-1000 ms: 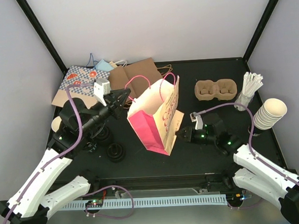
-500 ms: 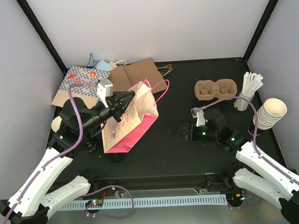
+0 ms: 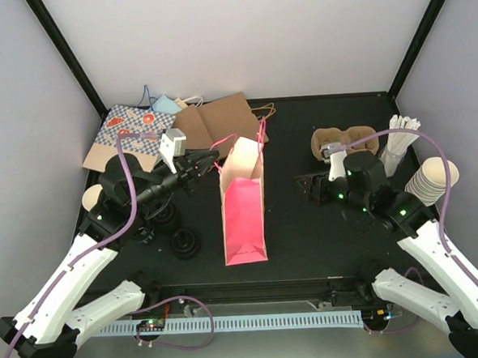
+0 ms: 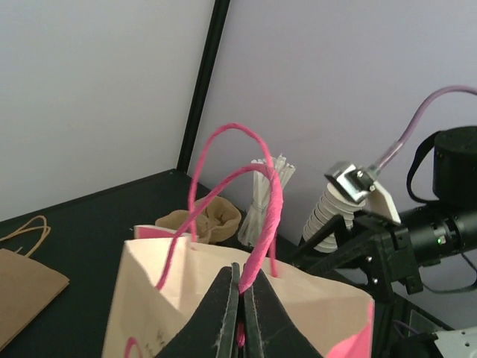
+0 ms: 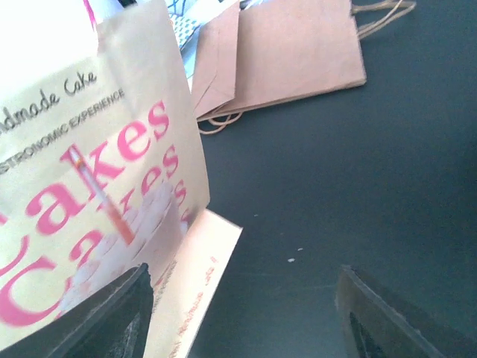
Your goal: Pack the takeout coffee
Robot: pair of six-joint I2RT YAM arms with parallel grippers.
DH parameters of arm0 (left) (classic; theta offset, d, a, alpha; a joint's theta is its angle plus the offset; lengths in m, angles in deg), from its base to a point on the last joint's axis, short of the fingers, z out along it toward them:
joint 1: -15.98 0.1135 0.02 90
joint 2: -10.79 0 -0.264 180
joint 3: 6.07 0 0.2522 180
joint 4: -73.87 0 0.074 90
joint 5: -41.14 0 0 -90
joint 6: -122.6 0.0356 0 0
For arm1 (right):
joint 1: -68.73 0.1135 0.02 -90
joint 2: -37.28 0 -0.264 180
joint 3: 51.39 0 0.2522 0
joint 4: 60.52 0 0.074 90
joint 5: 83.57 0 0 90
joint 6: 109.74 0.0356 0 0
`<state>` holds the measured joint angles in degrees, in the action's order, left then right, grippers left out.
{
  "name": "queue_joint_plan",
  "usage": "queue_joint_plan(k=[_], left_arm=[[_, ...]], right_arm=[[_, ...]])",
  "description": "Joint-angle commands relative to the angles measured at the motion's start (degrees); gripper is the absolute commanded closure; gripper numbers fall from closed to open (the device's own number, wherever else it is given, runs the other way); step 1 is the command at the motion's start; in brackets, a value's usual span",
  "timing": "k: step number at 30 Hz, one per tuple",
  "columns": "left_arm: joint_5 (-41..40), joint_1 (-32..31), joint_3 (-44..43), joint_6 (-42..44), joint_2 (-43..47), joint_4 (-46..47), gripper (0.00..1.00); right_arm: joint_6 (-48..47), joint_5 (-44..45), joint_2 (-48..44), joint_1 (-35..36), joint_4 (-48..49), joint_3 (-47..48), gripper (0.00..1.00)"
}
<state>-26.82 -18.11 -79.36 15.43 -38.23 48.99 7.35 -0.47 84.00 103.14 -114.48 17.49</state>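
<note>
Left claw [image 4: 240,277] is pinched shut on the pink cord handle [image 4: 262,216] of the cream-and-pink paper gift bag [image 3: 242,203], which now stands upright after leaning over a moment ago. Its partner, the right claw [image 3: 309,188], has let go of the bag's side, spread its jaws empty and backed off to the bag's right. Left of the bag, loose black round lids lie on the dark counter [image 3: 308,240].

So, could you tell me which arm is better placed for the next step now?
Right, probably. The left gripper is shut on the pink handle, holding up the paper bag, so it is tied up. The right gripper stands open and empty beside the bag, free to work.
</note>
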Motion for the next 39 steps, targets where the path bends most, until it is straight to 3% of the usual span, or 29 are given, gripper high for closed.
queue_joint_plan(k=[1, 7, 19, 33, 39], left_arm=[[3.0, 0.4, 0.8, -1.8, 0.3, 2.9, 0.98], [4.6, 0.3, 3.3, -3.8, -0.2, 3.2, 0.98], [7.1, 0.3, 6.2, -5.4, -0.1, 2.5, 0.98], [10.9, 0.2, 5.3, -6.2, -0.9, 3.8, 0.97], [15.4, 0.1, 5.1, -7.4, -1.9, 6.2, 0.97]], right_arm=[[-4.7, 6.7, 0.0, 0.2, -6.5, 5.1, 0.26], [-6.2, 6.5, 0.1, 0.2, -8.5, 9.8, 0.18], [-8.9, 4.6, 1.9, 0.2, -9.1, 12.8, 0.18], [-14.8, 7.0, 10.6, 0.2, -11.3, 28.3, 0.18], [-20.5, 7.3, 9.5, 0.2, -8.3, 25.7, 0.18]])
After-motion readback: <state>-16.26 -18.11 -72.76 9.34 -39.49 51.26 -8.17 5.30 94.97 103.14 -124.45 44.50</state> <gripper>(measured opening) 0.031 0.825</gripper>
